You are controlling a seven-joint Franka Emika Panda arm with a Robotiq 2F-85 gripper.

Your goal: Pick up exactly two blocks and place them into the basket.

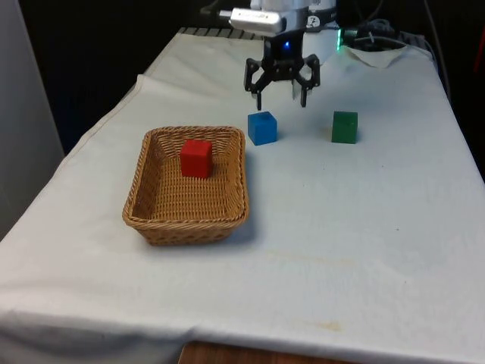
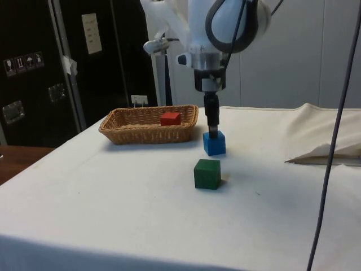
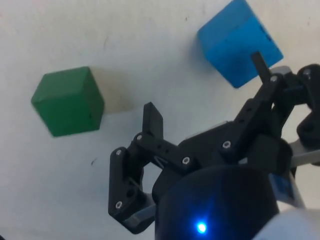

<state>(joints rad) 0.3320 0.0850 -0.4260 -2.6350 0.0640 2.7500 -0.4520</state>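
A red block (image 1: pixel 196 158) (image 2: pixel 170 118) lies inside the wicker basket (image 1: pixel 186 227) (image 2: pixel 141 135). Just beyond the basket's far corner, on the cloth, stands a blue block (image 1: pixel 262 127) (image 2: pixel 214 143) (image 3: pixel 239 42). A green block (image 1: pixel 344 127) (image 2: pixel 207 173) (image 3: pixel 69 101) sits about a hand's width towards the front view's right of it. My gripper (image 1: pixel 281 101) (image 2: pixel 212 129) (image 3: pixel 205 85) hovers open and empty slightly above and behind the blue block, over the gap between the two blocks. One finger (image 3: pixel 257 57) is close to the blue block's top edge.
A fold of white cloth (image 1: pixel 375 53) (image 2: pixel 327 152) is bunched at the far end near the robot's base. A grey cable (image 2: pixel 333 141) hangs down in the side view. Bare cloth stretches in front of the basket and the blocks.
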